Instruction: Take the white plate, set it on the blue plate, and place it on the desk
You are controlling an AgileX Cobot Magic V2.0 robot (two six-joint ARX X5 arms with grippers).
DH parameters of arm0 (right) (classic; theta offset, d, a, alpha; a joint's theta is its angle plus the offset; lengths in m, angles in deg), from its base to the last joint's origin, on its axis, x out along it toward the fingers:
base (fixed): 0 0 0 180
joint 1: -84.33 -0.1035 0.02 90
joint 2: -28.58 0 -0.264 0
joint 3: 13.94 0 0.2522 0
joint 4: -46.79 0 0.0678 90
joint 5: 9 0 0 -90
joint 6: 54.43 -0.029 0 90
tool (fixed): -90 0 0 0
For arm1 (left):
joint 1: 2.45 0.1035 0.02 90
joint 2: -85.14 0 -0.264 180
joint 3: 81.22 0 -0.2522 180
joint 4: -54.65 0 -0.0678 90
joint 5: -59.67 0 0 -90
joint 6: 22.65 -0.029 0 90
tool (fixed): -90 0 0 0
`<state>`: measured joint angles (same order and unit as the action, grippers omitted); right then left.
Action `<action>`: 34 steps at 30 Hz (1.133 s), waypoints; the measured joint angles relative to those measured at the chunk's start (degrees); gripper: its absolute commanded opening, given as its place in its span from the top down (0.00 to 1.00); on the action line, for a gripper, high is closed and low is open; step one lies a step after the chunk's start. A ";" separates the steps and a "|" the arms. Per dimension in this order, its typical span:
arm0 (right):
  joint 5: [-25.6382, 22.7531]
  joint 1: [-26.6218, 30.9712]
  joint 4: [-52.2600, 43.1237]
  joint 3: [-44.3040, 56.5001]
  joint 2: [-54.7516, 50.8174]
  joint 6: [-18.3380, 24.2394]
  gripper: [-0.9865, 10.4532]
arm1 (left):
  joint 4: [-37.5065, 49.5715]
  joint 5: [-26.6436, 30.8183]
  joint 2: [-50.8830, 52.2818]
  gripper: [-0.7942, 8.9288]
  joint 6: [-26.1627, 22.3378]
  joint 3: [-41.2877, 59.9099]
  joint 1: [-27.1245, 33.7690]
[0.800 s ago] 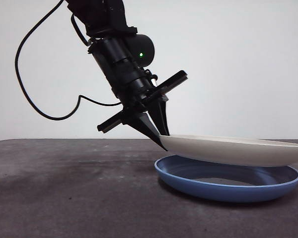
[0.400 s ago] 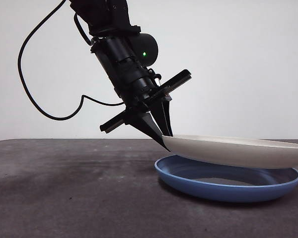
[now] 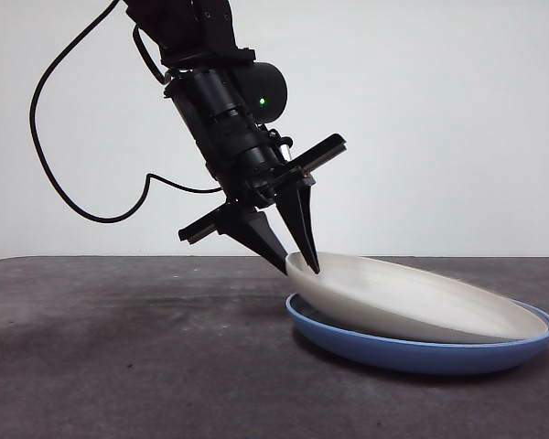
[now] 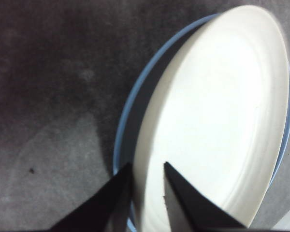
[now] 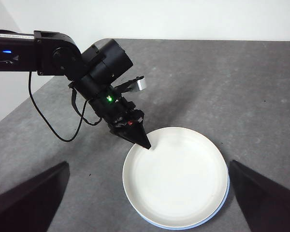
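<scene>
The left pincer (image 3: 296, 266) comes down from the upper left of the front view and is opening around the near-left rim of the white plate (image 3: 412, 297), 1 jaw inside the rim and 1 outside, as the left wrist view shows with the rim running between the 2 jaws. The white plate is tilted: its near-left edge sits raised at the centre of the front view, while its far edge at the lower right rests down in the blue plate (image 3: 421, 352). The blue plate lies flat on the tabletop (image 3: 119, 347), showing only as a thin blue crescent around the white one in the left wrist view and along the lower edge of the white plate in the right wrist view.

The right pincer (image 5: 147, 193) hangs high above the scene with its jaws wide apart, holding nothing, both plates lying between its jaws in the lower middle of its own view.

The step in hand appears to be setting the white plate onto the blue one; it is about half seated, 1 edge down and 1 up. The next move likely calls for lowering the raised rim until the white plate nests level, then parting the jaws further and drawing up clear without dragging the rim sideways or shifting the blue plate beneath.
</scene>
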<state>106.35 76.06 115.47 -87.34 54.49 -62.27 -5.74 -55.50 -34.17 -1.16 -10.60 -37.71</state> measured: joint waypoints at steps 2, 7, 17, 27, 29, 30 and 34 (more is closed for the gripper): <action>0.02 0.00 0.00 0.00 0.00 -0.02 0.40 | 0.17 0.00 0.00 0.75 0.00 0.00 0.00; 0.02 0.00 0.11 0.00 0.00 0.00 0.40 | 0.70 0.00 0.00 0.66 0.00 -0.20 0.00; 0.02 0.00 0.13 0.00 0.00 -0.02 0.40 | -6.84 -0.07 -0.02 0.29 -3.72 -9.20 0.70; -1.55 0.00 1.68 -0.02 0.00 -0.13 0.40 | -30.27 -0.02 3.21 0.29 -17.11 -20.09 2.12; -1.55 0.00 1.68 -0.02 0.00 -0.13 0.40 | -32.65 -0.02 5.92 0.30 -19.23 -20.06 2.10; -1.55 0.00 1.66 -0.02 0.00 -0.13 0.40 | -34.32 0.00 7.76 0.30 -20.26 -20.06 2.10; -2.36 0.00 1.66 -0.02 0.00 -0.13 0.40 | -34.84 0.00 16.11 0.30 -22.93 -20.00 2.03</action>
<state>103.99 76.06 117.13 -87.36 54.49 -62.40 -40.58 -55.50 -18.06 -24.08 -30.60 -35.68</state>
